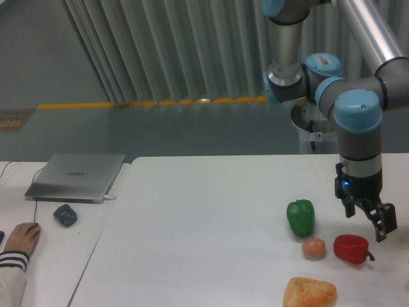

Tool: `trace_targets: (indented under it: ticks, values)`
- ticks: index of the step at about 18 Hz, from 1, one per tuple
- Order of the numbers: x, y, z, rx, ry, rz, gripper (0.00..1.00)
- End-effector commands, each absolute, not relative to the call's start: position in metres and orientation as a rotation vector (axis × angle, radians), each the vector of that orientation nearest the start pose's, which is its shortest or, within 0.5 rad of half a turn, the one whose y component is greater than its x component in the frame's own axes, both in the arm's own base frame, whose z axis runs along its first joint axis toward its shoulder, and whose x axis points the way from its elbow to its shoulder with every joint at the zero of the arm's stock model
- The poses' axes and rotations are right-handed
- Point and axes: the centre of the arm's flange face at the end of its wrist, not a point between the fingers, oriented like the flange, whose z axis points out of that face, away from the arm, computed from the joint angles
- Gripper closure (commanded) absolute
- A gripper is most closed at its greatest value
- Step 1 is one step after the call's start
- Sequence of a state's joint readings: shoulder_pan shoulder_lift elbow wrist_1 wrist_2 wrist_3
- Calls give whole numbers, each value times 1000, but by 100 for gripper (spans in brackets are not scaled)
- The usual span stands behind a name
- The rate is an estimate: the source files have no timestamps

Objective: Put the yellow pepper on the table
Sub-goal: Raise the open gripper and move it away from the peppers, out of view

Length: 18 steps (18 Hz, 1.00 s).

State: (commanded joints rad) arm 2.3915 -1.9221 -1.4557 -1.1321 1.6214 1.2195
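Nowhere among the things around the gripper [369, 223] does a yellow pepper show; none is held between the fingers either, since no yellow is visible there, and the jaws themselves, seen from the side, are wide open with nothing between them. Beneath the gripper spreads the table [192, 217], a plain matt white top with a rounded corner; the gripper hangs well above its right part, fingers pointing down and a little toward the camera. Above it the arm [358, 121] drops vertically in a grey metal tube with pale blue plastic caps at the joints, then bends back through an elbow to a second upright link. Below and left of the gripper lies a glossy red pepper [350, 248] with a dark stem; farther left stands a shiny green pepper [300, 217], blocky and upright; between them, lower, sits a small round orange-pink ball [313, 249]; below that a rough orange-brown bread roll [309, 293]. Far to the left, on a separate white desk [45, 256], rest a closed silver laptop [77, 177], a small dark grey object [65, 214] and a person's hand [22, 236].
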Motion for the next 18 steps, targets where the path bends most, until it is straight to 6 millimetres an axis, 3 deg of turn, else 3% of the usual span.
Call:
trace_targets:
  ticks: [7,15,18]
  values:
    - [-396,525,394,-3009,567,306,0]
    - [-419,497,401,-3027,490,325,0]
    - [-427,487,406,-3014,618,344,0]
